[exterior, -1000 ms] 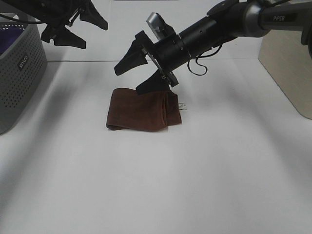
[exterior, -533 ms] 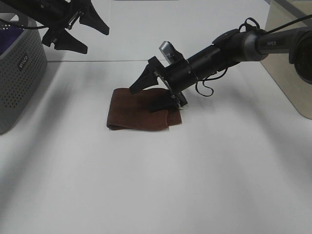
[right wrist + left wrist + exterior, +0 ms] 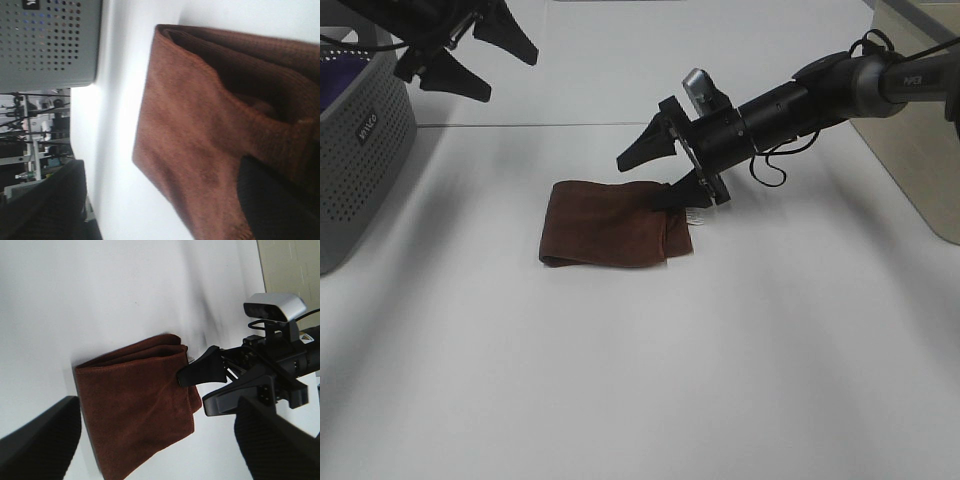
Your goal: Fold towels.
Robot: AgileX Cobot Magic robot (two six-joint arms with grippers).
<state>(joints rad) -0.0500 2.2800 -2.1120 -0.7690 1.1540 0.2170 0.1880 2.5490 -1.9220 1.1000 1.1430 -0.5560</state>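
A brown towel [image 3: 605, 228] lies folded on the white table [image 3: 650, 370], with a small white tag at its right end. My right gripper [image 3: 651, 178] is open and low at the towel's right end. Its lower finger [image 3: 669, 200] is at the folded edge and its upper finger is above the cloth. The right wrist view shows the towel [image 3: 210, 135] filling the space between the fingers [image 3: 280, 200]. My left gripper [image 3: 488, 60] is open and empty, high at the back left. Its wrist view looks down on the towel [image 3: 135, 405] and on the right gripper [image 3: 207, 387].
A grey perforated basket [image 3: 360, 140] with something purple inside stands at the left edge; it also shows in the right wrist view [image 3: 50, 40]. A beige box [image 3: 920, 140] stands at the right. A wall line runs along the back of the table.
My right gripper has dropped from above the towel and drawn back rightward to the towel's right end, still open. The left gripper has barely shifted. The towel has not moved.
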